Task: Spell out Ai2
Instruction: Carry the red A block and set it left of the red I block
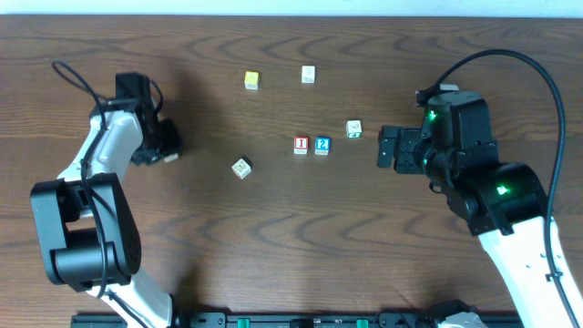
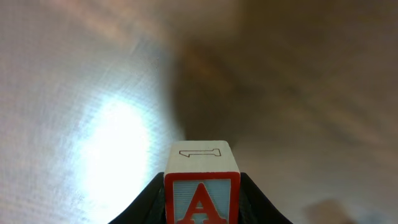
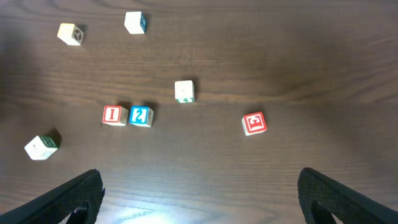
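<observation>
My left gripper [image 1: 166, 146] is at the far left of the table, shut on the A cube [image 2: 202, 194]. The cube's red-framed red A faces the left wrist camera. The I cube [image 1: 301, 145] and the 2 cube [image 1: 322, 145] stand side by side, with a small gap between them, at mid-table, with the I on the left. Both also show in the right wrist view, the I cube [image 3: 114, 115] and the 2 cube [image 3: 141, 116]. My right gripper [image 1: 386, 147] is open and empty, to the right of the 2 cube, with its fingers spread wide [image 3: 208, 202].
A red-marked cube with another symbol [image 3: 254, 123] lies below my right gripper and is hidden in the overhead view. A white cube with green marks [image 1: 354, 129] sits right of the 2. A yellow cube [image 1: 251, 80], a white cube [image 1: 309, 75] and a pale cube [image 1: 240, 168] lie around.
</observation>
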`<action>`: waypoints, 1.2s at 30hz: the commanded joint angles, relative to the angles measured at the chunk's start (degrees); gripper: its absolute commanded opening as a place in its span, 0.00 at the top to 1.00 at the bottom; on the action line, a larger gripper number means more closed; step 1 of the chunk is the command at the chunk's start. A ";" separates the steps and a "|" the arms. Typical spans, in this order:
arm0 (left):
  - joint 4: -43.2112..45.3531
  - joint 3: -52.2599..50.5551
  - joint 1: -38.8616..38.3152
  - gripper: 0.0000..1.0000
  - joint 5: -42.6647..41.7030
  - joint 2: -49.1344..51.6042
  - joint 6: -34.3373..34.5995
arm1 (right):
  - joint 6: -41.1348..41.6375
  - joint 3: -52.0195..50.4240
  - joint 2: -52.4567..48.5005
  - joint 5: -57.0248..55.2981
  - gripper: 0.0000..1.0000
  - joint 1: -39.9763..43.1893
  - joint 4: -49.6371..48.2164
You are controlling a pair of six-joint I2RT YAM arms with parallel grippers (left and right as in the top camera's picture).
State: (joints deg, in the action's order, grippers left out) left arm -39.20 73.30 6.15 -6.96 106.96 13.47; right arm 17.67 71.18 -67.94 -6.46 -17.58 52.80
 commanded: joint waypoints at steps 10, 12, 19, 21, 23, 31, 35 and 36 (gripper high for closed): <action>1.42 11.96 -20.96 0.95 2.89 1.25 -5.57 | -2.82 0.52 -1.46 -1.27 0.01 2.80 -0.35; 2.16 11.96 -24.57 0.94 3.54 2.99 -5.60 | -3.63 0.52 -1.46 -1.25 0.01 3.37 -0.44; 3.50 11.96 -29.18 0.94 3.93 9.05 -4.02 | -3.65 0.55 -1.44 -0.59 0.01 4.92 0.61; 3.48 11.96 -29.33 0.94 3.45 9.99 -2.99 | -3.65 0.55 -1.44 -0.61 0.01 4.92 1.25; 3.74 11.96 -29.46 0.95 0.98 10.62 -2.99 | -3.63 0.55 -1.44 -0.61 0.01 4.92 1.64; 3.10 11.93 -31.85 0.94 -0.13 11.32 -0.90 | -3.58 0.55 -1.44 -0.59 0.01 4.92 1.84; 3.02 11.93 -32.06 0.94 -0.20 12.26 3.45 | -3.32 0.55 -1.44 -0.50 0.01 4.92 1.84; 2.99 11.93 -32.09 0.94 -0.39 12.33 3.89 | -3.34 0.55 -1.44 -0.31 0.01 4.92 1.84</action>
State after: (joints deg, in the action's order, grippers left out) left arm -35.92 84.84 -26.11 -6.92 117.86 13.80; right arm 14.81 71.18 -69.28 -7.09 -13.08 54.57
